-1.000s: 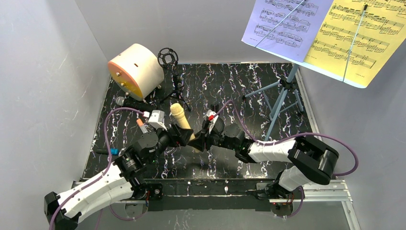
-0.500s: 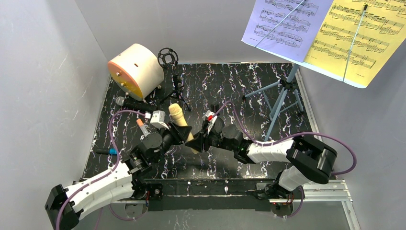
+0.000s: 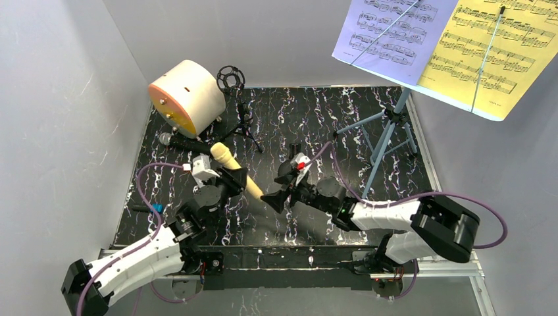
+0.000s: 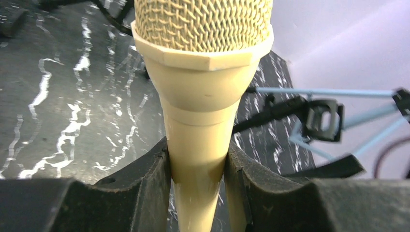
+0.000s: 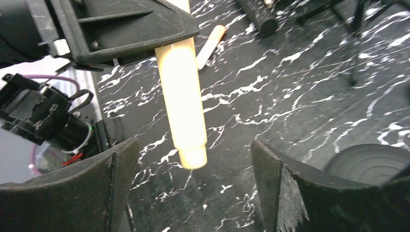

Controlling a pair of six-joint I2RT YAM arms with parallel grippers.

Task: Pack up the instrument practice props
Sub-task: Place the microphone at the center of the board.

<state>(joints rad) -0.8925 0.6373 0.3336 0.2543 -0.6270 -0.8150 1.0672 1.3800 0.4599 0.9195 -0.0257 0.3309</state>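
Observation:
A cream microphone [image 3: 233, 172] is held off the table by my left gripper [image 3: 237, 180], which is shut on its handle just below the mesh head [image 4: 203, 29]. The handle's tail [image 5: 186, 121] hangs free between the wide-apart fingers of my right gripper [image 3: 276, 191], touching neither; that gripper is open. A silver-headed microphone [image 3: 179, 141] lies at the back left. To the right of it stands a black tripod mic pole [image 3: 245, 125]. The blue music rack [image 3: 388, 128] stands at the back right with a lavender score sheet [image 3: 388, 29] and a yellow score sheet [image 3: 500, 46].
A big cream cylinder with an orange face [image 3: 187, 95] lies at the back left corner. A dark round disc [image 5: 372, 162] sits on the marbled black table [image 3: 316, 118] by my right fingers. Grey walls close in both sides.
My right gripper has opened and let go of the cream microphone's handle. The left gripper closed on it and has drawn it back to the left.

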